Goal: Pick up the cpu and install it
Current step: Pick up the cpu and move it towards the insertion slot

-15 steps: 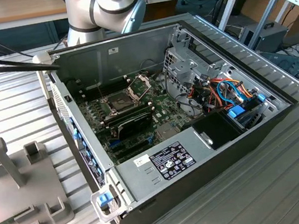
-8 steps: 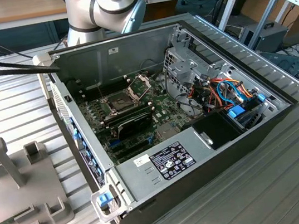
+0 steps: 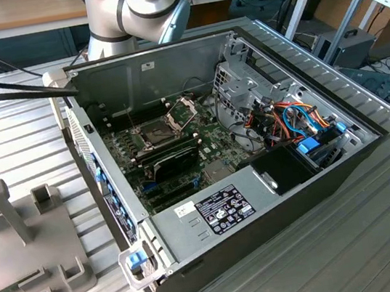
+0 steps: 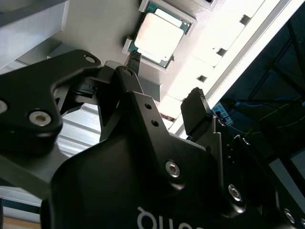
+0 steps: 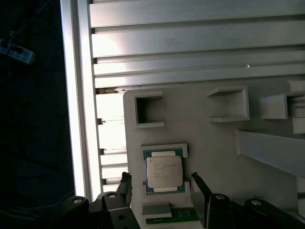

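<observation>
While the computer case (image 3: 262, 202) sits on the worktop (image 3: 387, 249) in the exterior view, its dark socket (image 3: 157, 131) uncovered, a grey holder (image 3: 27, 252) lies at that view's left. In the second wrist view the end effector (image 4: 164, 78) has its fingers partly open, gripping nothing, and the cpu (image 4: 159, 36) rests flat in a holder recess just beyond the fingertips. In the first wrist view the cpu (image 5: 164, 171) lies between the two fingers, apparently untouched. A good pick, I judge, means a centred, square approach, closing on opposite edges without scraping the recess lip.
</observation>
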{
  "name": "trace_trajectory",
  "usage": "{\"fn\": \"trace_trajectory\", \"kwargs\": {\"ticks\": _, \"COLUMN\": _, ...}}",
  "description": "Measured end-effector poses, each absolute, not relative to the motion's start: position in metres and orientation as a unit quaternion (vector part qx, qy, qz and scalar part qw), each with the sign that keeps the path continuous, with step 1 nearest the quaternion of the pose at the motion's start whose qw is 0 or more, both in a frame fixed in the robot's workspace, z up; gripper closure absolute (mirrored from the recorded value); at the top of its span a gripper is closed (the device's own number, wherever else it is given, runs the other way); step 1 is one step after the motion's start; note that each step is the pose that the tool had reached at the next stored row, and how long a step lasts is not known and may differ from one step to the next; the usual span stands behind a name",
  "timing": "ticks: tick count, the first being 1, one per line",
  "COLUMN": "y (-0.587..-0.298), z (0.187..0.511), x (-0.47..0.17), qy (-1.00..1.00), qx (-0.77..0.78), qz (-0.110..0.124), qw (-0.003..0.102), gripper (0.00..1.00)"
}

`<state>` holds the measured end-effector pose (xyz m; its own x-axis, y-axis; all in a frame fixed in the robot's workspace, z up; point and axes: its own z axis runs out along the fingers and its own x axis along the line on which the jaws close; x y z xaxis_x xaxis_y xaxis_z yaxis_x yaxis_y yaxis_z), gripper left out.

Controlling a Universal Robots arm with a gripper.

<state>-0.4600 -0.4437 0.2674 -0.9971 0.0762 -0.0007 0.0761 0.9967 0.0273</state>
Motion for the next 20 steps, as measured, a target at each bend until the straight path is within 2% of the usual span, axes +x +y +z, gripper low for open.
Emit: {"fn": "trace_trajectory", "kwargs": {"ticks": 20, "y": -0.444, "z": 0.245, "x": -0.460, "qy": 0.999, "qx": 0.038, "qz": 0.014, "qw": 0.001, "gripper": 0.38}}
